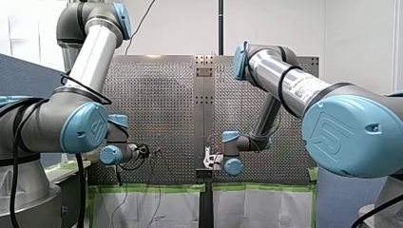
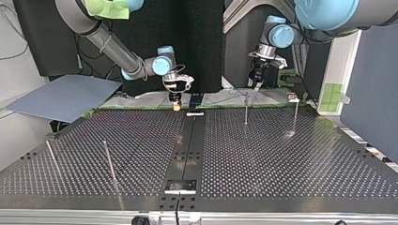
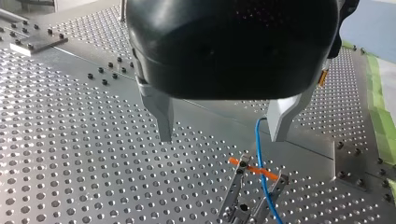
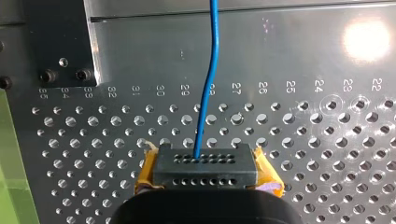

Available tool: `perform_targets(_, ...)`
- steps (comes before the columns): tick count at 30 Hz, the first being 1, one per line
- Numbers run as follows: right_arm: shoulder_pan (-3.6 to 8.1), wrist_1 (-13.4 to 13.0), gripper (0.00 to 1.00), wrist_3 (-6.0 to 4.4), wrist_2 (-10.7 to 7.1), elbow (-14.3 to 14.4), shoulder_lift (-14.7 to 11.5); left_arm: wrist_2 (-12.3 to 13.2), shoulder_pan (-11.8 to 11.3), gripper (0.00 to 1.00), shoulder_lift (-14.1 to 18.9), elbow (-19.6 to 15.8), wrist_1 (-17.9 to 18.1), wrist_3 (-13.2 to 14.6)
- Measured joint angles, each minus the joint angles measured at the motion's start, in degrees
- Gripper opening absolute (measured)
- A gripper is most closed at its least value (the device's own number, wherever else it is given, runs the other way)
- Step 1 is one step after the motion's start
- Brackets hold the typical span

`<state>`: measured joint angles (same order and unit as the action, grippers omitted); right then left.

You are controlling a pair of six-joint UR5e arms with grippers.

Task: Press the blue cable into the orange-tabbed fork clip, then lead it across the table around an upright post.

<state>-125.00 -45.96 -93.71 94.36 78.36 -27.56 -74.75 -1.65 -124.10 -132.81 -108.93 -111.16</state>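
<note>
L pincer [image 3: 222, 137] spread above fork clip [image 3: 247, 166].

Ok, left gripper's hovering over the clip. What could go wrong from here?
1. The blue cable rises close beside one finger of the open left gripper. Coming down, that finger could catch the cable rather than press it into the orange-tabbed fork clip.
2. The right gripper grips the cable by its connector block. Pulling before it is seated might lift it out of the clip.

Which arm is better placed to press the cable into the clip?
Left. The left gripper, open, hangs over the fork clip that the blue cable crosses; the right gripper is shut on the cable's connector block.
</note>
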Motion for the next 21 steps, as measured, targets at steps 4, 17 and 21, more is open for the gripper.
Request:
perform_targets(4,0.0,-0.01,0.0,-0.06,0.02,0.0,0.0,-0.9,0.46,1.0,0.03,-0.19,-0.12,0.29)
perform_targets(17,0.25,0.19,0.0,-0.1,0.0,0.0,0.0,-4.09,2.51,1.0,-0.67,3.87,-4.18,3.57)
perform_targets(21,0.19,0.24,0.0,-0.12,0.01,0.0,0.0,-4.89,2.89,1.0,-2.08,4.42,-4.77,4.3)
